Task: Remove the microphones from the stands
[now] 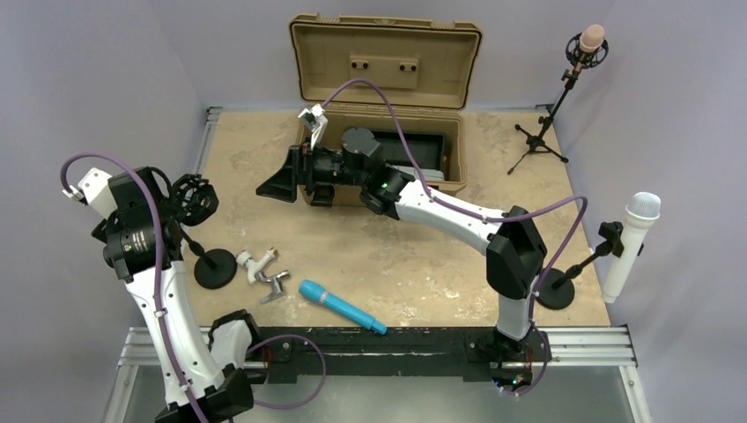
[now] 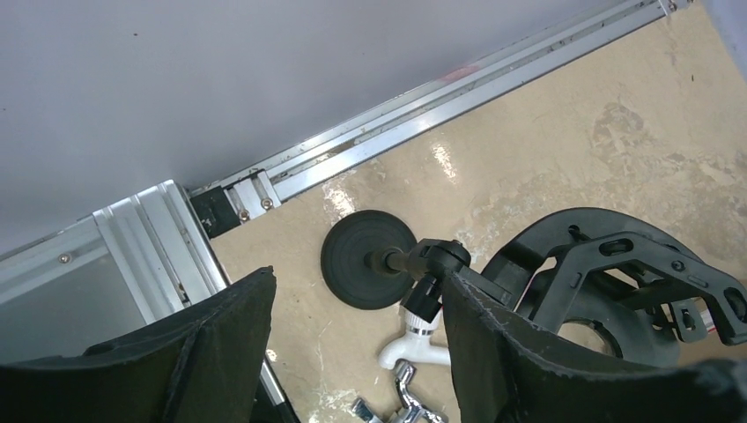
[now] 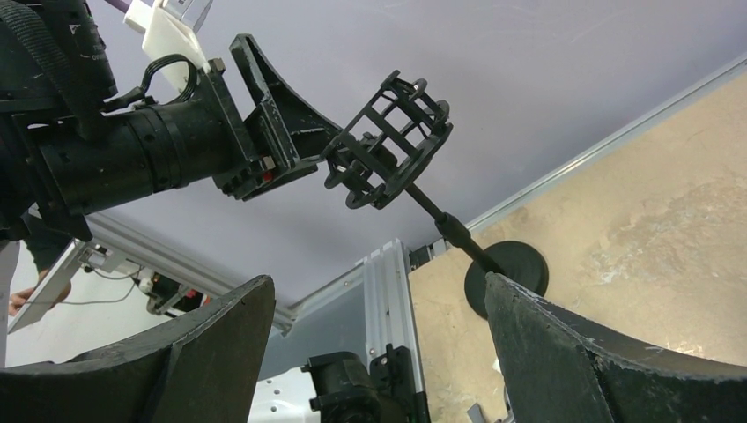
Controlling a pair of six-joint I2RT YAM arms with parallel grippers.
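Observation:
A blue microphone (image 1: 342, 307) lies flat on the table near the front edge. An empty black shock-mount cage (image 1: 195, 198) (image 3: 388, 141) sits tilted on a short stand with a round base (image 1: 214, 269) (image 2: 368, 258). My left gripper (image 1: 181, 198) (image 2: 357, 282) is open beside that cage, and its right finger (image 2: 493, 344) touches the stand's joint; nothing is between the jaws. My right gripper (image 1: 295, 189) (image 3: 377, 280) hangs open and empty over mid-table, facing the cage. A white microphone (image 1: 630, 242) stands clipped in a stand at the right.
An open tan case (image 1: 388, 97) stands at the back. A pink microphone (image 1: 590, 40) sits on a tripod at the back right. A white tap (image 1: 255, 263) (image 2: 414, 344) and a chrome fitting (image 1: 276, 286) lie by the stand's base. A metal rail (image 1: 581, 339) runs along the front.

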